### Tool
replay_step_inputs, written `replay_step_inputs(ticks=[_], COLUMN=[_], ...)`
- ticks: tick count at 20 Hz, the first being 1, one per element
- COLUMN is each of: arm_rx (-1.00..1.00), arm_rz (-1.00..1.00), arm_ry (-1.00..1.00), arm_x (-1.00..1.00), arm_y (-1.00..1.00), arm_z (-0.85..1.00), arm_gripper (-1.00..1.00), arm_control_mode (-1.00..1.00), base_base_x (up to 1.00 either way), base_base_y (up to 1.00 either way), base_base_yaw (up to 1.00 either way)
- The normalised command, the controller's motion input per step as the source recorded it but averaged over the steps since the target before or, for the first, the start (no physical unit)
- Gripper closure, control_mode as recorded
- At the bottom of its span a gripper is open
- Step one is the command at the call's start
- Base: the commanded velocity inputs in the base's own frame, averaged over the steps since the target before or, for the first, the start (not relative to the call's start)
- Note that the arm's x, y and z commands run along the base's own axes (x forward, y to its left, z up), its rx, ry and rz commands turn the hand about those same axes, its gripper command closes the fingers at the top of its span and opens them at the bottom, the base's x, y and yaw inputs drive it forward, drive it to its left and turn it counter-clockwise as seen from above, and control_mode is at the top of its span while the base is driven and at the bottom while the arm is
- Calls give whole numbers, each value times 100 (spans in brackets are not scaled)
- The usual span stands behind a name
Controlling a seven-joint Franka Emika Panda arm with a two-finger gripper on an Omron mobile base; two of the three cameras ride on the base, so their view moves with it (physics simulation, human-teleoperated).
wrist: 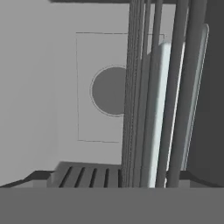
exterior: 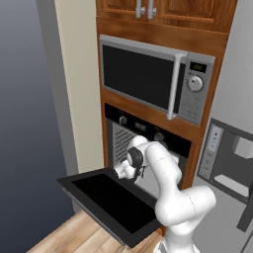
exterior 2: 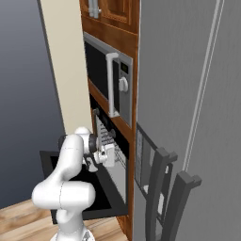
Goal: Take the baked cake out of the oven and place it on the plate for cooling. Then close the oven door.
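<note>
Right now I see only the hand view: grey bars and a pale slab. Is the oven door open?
Observer: Yes. The oven door lies flat, fully down, in front of the oven.
Operator: Where is the end effector?
Observer: The end effector is at the oven's mouth, above the door's hinge side.
Operator: What sits above the oven?
Observer: A microwave, its door shut.

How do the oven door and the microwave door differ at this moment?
The oven door hangs open, lying flat like a shelf; the microwave door is shut and upright. The oven door sits low in the cabinet column, the microwave door above it. The microwave door shows a vertical silver handle; the oven door's handle isn't visible. Both have dark glass fronts.
</note>
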Motion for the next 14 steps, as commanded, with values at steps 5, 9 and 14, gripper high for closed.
replay_step_inputs(ticks=[5, 9, 14], arm_rx=[0, 5, 14], arm_rz=[0, 0, 4], arm_ry=[0, 2, 11], arm_x=[40, 22, 0], arm_y=[-18, 1, 37], arm_z=[-11, -14, -28], arm_gripper=[100, 100, 100], arm_control_mode=[-100, -100, -100], base_base_x=[0, 0, 0], base_base_y=[0, 0, 0], base_base_yaw=[0, 0, 0])
